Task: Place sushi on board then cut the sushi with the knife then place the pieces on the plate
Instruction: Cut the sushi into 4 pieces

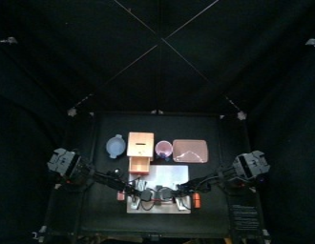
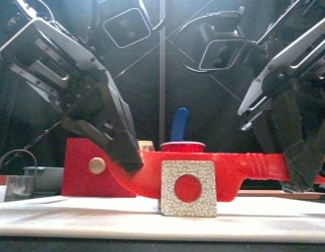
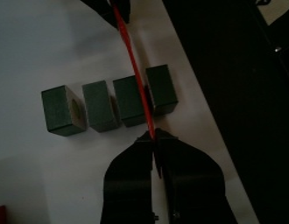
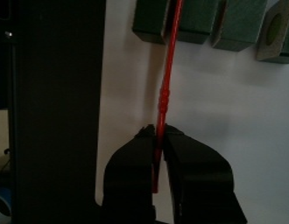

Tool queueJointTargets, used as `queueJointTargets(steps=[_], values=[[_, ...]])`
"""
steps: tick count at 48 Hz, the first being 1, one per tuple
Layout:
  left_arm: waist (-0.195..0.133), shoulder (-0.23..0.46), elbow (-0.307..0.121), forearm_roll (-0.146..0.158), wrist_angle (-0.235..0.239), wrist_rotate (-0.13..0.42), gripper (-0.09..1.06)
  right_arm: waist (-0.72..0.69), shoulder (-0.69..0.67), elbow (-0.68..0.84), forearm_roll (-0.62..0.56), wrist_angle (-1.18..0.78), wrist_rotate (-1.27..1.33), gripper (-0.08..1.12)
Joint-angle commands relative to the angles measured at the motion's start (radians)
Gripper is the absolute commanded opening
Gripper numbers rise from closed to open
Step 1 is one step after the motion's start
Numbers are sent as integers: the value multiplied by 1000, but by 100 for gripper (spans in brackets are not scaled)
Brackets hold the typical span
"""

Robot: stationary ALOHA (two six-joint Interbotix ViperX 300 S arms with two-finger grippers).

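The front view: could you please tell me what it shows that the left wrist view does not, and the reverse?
Only the front view shows the sushi roll end-on, a white face with a red centre, and a blue knife upright behind. The left wrist view instead shows the roll as dark blocks in a row, one block apart. Both show the red knife across the roll, held by the left gripper.

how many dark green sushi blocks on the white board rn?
4 dark green toy sushi blocks in one row on the white cutting board: one end block slightly apart, the other three side by side, the red toy knife between that group and the end block. None looks hidden.
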Motion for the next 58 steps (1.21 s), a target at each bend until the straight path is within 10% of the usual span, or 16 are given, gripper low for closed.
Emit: queueJointTargets(steps=[1, 19, 40, 58], values=[[12, -18, -35, 3, -12, 5, 34, 3, -23, -41, 0, -11, -5, 28], [12, -80, -38, 14, -11, 8, 34, -2, -74, -74, -40, 37, -6, 29], [35, -178, -52, 112, -14, 6, 34, -55, -206, -71, -103, 140, -5, 29], [84, -178, -55, 60, -91, 3, 62, -61, -225, -58, -106, 152, -5, 29]])
